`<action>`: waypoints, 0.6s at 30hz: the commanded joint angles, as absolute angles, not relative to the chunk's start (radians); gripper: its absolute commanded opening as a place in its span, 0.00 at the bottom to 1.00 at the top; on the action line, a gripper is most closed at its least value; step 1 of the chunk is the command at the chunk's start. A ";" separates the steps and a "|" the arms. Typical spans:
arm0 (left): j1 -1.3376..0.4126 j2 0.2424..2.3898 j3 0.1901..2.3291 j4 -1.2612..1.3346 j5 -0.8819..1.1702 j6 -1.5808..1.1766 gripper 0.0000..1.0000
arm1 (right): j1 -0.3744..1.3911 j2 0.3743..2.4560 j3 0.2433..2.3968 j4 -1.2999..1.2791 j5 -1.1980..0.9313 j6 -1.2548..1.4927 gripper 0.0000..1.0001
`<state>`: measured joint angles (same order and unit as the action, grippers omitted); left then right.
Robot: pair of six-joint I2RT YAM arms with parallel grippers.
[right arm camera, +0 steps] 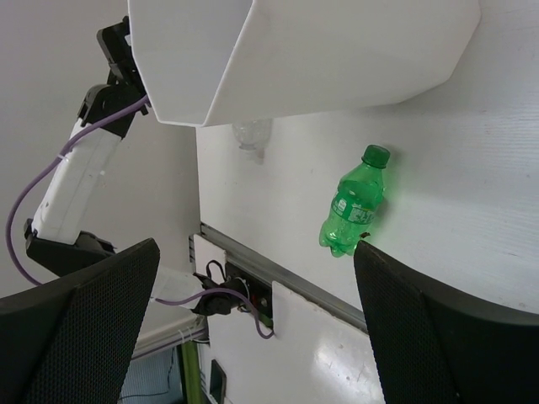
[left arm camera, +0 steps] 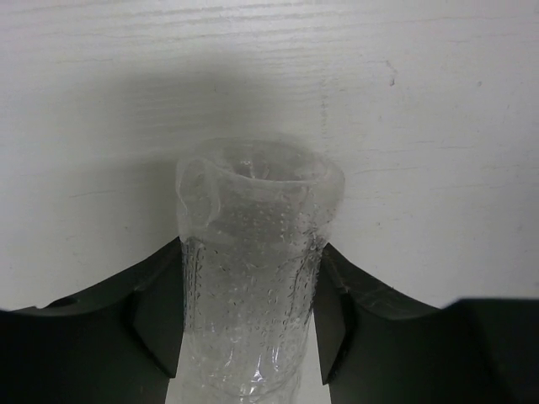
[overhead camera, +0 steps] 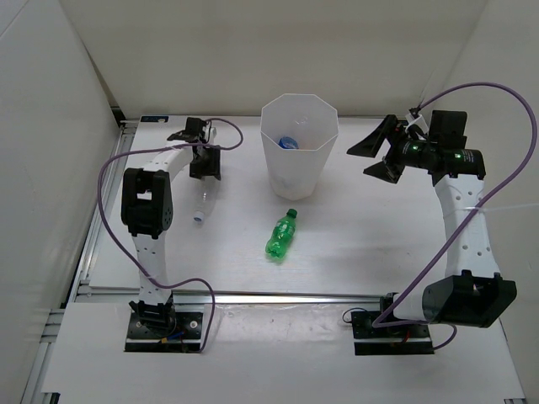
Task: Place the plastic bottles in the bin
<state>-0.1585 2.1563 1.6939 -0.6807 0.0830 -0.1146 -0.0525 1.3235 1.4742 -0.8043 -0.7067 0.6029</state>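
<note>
Already the left pincer [overhead camera: 205, 162] is clamped near the base of a clear bottle [overhead camera: 202, 202] lying on the table [overhead camera: 379, 244] left of the bin [overhead camera: 296, 160]. Its slick, thin wall could buckle and slip during lifting. The right pincer [overhead camera: 381, 151] gapes empty.

Finding the bin [overhead camera: 299, 172] standing at upper centre of the top view, holding one small bottle [overhead camera: 288, 142] inside. Lying just below it, at centre frame, a second bottle [overhead camera: 282, 236]. Lying left of the bin, a third bottle [overhead camera: 202, 204], its base end sitting between the fingers of the left gripper [overhead camera: 205, 168]. Hanging right of the bin, well apart, the right gripper [overhead camera: 381, 151].
</note>
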 commanded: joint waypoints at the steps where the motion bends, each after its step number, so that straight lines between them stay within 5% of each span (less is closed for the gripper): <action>1: -0.158 2.105 1.776 -0.683 0.062 -0.146 0.29 | -0.057 1.312 1.470 -0.769 -0.716 0.607 1.00; 5: -0.158 2.060 1.997 -0.683 -0.053 -0.199 0.19 | -0.057 1.293 1.460 -0.769 -0.716 0.617 1.00; 11: -0.189 2.037 2.411 -0.655 -0.006 -0.337 0.19 | -0.057 1.256 1.431 -0.769 -0.716 0.626 1.00; 18: -0.372 2.048 2.529 -0.407 0.074 -0.374 0.21 | -0.057 1.216 1.410 -0.779 -0.707 0.626 1.00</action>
